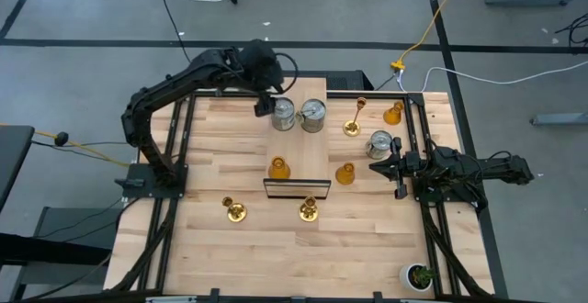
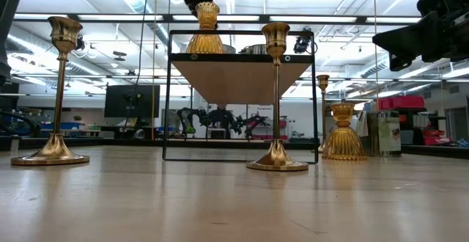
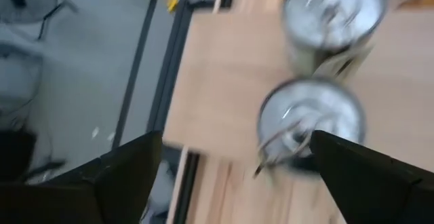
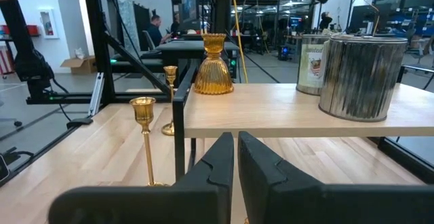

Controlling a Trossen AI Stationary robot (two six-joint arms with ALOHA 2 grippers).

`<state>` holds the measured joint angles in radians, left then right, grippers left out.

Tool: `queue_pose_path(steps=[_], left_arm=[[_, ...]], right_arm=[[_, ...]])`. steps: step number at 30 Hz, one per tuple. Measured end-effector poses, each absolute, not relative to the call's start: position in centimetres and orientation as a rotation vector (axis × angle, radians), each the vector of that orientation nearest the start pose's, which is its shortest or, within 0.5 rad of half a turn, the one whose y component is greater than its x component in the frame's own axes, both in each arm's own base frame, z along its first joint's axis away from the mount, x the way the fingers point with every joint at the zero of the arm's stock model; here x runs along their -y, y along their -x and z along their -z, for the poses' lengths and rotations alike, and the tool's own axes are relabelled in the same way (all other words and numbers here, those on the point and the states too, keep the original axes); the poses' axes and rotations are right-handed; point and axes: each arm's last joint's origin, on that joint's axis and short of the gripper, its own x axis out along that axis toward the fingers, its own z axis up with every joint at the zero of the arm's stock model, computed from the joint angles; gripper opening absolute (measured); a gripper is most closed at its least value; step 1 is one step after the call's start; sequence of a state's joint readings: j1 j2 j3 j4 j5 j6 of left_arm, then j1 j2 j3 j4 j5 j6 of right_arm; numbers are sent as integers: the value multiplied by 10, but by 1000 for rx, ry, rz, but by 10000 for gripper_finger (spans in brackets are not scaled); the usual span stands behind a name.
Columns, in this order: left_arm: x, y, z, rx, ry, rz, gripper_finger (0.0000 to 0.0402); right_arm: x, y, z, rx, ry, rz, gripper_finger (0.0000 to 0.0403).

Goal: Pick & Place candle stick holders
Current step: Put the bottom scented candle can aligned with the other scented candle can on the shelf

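On the left, the left gripper (image 1: 265, 107) hangs over the far edge of the raised shelf (image 1: 317, 161), its fingers (image 3: 129, 176) spread wide and holding nothing, just beside the left silver can (image 1: 284, 114). A second can (image 1: 313, 115) stands touching or nearly touching it on the shelf, and an amber holder (image 1: 278, 168) sits nearer the shelf's front edge. Two gold candlesticks (image 1: 234, 211) and (image 1: 309, 212) stand on the counter (image 1: 220, 257) in front of the shelf.

Right of the shelf, on the counter, are a second amber holder (image 1: 345, 173), a third gold candlestick (image 1: 353, 126), the third can (image 1: 379, 144) and a third amber holder (image 1: 393, 114). The right gripper (image 1: 375, 167) waits near that can, fingers (image 4: 210, 166) clenched together on nothing.

The step looks like a release at the shelf, or an approach to the left can; I cannot tell which. Next, the left arm likely needs to lift clear without nudging either can, or close on the left can without nudging the other.
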<state>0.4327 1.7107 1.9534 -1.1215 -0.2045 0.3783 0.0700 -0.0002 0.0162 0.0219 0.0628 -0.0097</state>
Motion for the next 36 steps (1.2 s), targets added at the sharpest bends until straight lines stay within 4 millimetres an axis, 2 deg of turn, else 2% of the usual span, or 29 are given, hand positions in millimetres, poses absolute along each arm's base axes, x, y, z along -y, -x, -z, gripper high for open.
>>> queue_pose_path(steps=[6, 16, 26, 36], left_arm=[[-152, -298, -402, -1099, -208, -477, 330], [-153, -291, -398, -1168, -152, -542, 232], [-157, -302, -376, -1282, -119, -519, 122], [-164, -316, -356, -1344, -115, -504, 41]], right_arm=[[-5, -96, -171, 38, 7, -7, 27], [-5, -96, -171, 38, 7, -7, 27], [-5, -96, -171, 38, 7, -7, 27], [-5, -96, -171, 38, 7, -7, 27]])
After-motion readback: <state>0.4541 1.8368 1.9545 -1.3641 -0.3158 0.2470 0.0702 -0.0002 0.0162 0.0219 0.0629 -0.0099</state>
